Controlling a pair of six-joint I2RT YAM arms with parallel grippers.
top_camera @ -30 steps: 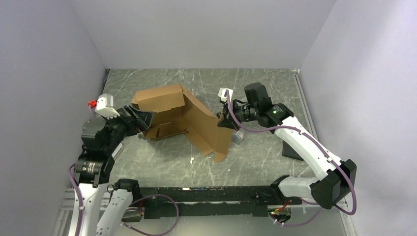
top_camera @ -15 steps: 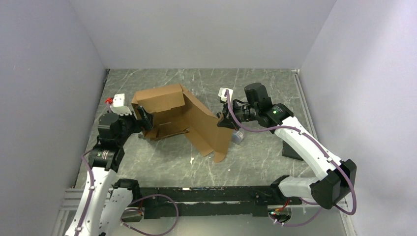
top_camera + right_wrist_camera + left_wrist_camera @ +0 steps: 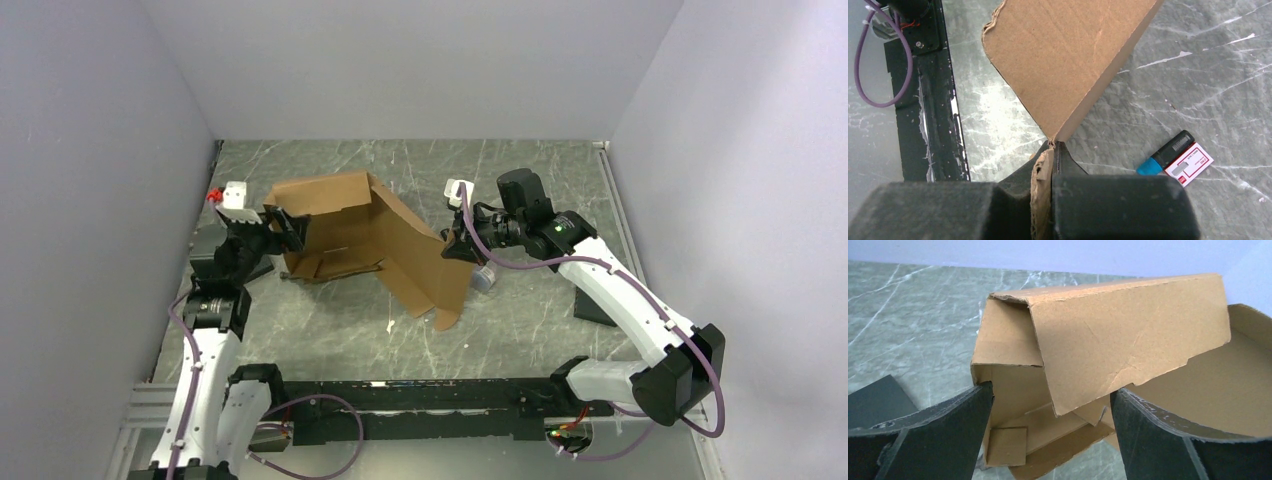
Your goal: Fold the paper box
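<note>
Nothing really readable here. The little red-and-white card [image 3: 1189, 164] next to the blue-tipped marker [image 3: 1166, 152] has a few printed lines, but they're way too tiny to make out.

Matt brown cardboard — paper box [image 3: 1128, 335]

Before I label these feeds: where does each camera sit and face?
Top: above and behind the bases, looking down on table, box, both arms.
Left wrist: on that arm, facing the box's folded flap through the open left hand.
Right wrist: on that arm, looking along the box panel the right hand pinches.
All share the box.
</note>
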